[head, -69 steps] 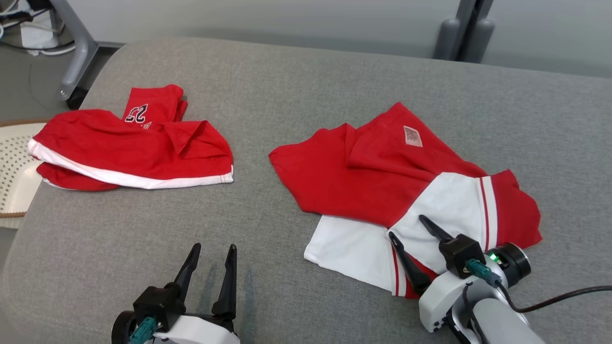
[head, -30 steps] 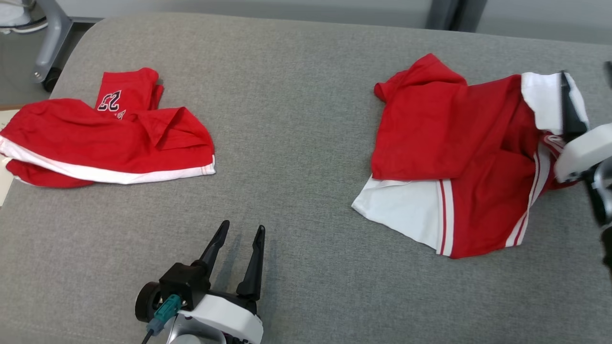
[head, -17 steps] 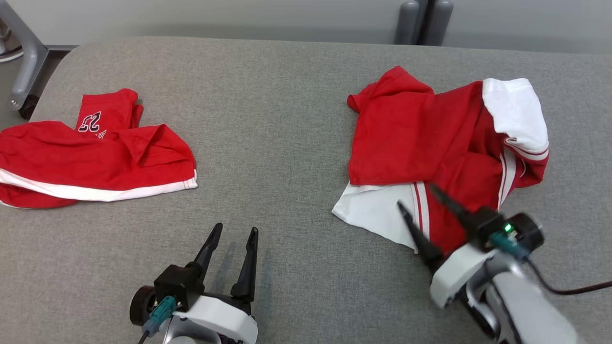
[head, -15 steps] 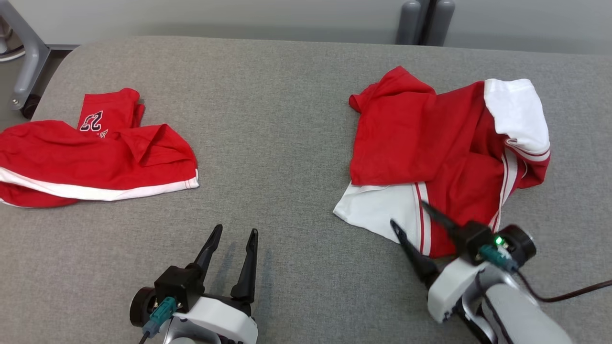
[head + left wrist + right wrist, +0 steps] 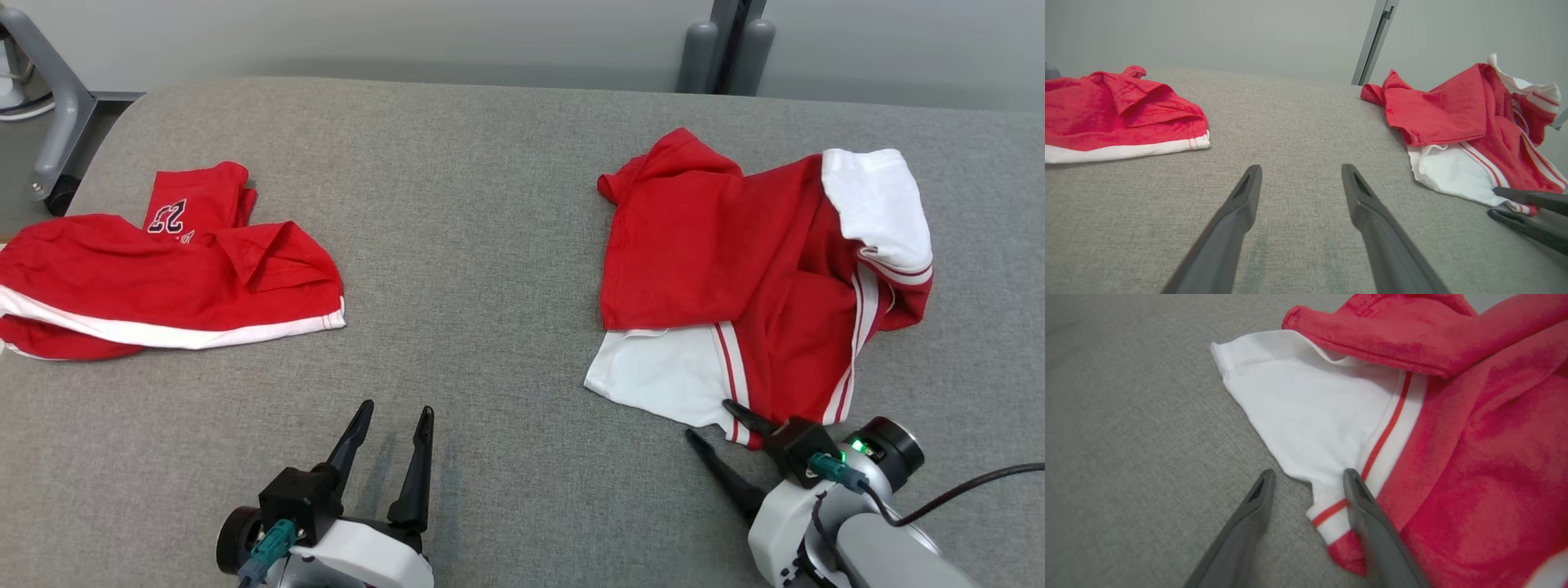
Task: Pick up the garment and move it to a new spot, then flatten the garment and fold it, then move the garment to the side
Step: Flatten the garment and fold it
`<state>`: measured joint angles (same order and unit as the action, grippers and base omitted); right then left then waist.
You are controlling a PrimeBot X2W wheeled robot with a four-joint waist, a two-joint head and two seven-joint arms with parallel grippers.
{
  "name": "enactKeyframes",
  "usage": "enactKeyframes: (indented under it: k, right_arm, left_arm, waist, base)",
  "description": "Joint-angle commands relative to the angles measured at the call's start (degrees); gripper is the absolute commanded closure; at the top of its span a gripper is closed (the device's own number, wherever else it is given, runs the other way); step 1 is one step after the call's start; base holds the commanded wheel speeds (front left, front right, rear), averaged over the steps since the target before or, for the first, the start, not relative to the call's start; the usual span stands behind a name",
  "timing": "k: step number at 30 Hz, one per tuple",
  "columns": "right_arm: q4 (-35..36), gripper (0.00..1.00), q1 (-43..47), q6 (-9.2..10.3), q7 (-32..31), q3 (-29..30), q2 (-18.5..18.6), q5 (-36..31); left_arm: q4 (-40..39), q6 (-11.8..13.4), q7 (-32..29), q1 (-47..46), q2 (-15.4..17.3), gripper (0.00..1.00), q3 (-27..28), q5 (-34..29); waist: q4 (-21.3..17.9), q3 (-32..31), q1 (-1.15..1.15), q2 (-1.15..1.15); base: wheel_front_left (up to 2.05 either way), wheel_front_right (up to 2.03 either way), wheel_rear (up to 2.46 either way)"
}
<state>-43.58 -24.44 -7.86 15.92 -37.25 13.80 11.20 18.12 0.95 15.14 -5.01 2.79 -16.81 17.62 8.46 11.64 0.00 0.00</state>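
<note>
Red and white knit cloth, thin and limp: that is what you have in the garment [image 5: 735, 269], which lies crumpled in the right half of the head view on the grey tabletop [image 5: 490, 204]. Judge it light, soft and not at all fragile. It will sag and trail from whatever point you lift, and its stacked layers will probably slide over one another rather than come up as one sheet.

Your best hold looks like the striped hem corner [image 5: 1331, 512] at the garment's lower edge, beside the white panel [image 5: 1306, 416]. The seam there is thicker and should slip less than plain cloth. It lies flat on the textured cover, so get a fingertip low enough to catch the edge.

Your right pincer [image 5: 709, 418], at the lower right of the head view, stands spread. In the right wrist view one finger lies over the striped edge and the other over bare grey, with the corner between them and nothing pinched.

Your left pincer [image 5: 397, 406], low and left of centre, is spread too, over bare tabletop and well apart from the cloth. Leave the other red garment [image 5: 163, 278] at the left edge alone.
</note>
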Motion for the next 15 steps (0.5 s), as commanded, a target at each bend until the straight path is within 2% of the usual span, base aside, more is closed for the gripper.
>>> enactKeyframes:
  k: [1,6,14,15]
  right_arm:
    - [-2.99,1.0,1.05,0.66,-1.41,0.7,2.37,-0.58]
    - [-2.66,1.0,1.52,0.56,-1.1,3.99,3.25,-0.87]
    - [3.06,1.0,6.03,0.43,-0.79,10.66,8.6,-0.17]
    - [3.64,0.87,6.67,0.43,-0.79,11.42,9.03,0.21]
  left_arm:
    - [-0.04,-0.38,0.01,-0.34,0.21,0.0,0.22,-0.4]
    - [0.28,-0.71,0.01,0.22,0.22,0.0,0.66,-0.73]
    - [0.53,-1.03,0.01,0.72,0.2,0.0,1.31,-0.82]
    - [0.72,-1.16,0.01,0.62,0.2,0.0,1.1,-0.88]
  waist:
    - [-0.13,-0.11,0.0,0.0]
    - [-1.8,-1.8,0.0,0.0]
    - [-7.13,-3.81,0.0,0.0]
    - [-7.82,-3.84,0.0,0.0]
  base:
    - [0.0,0.0,0.0]
    - [0.0,0.0,0.0]
    - [0.0,0.0,0.0]
    - [0.0,0.0,0.0]
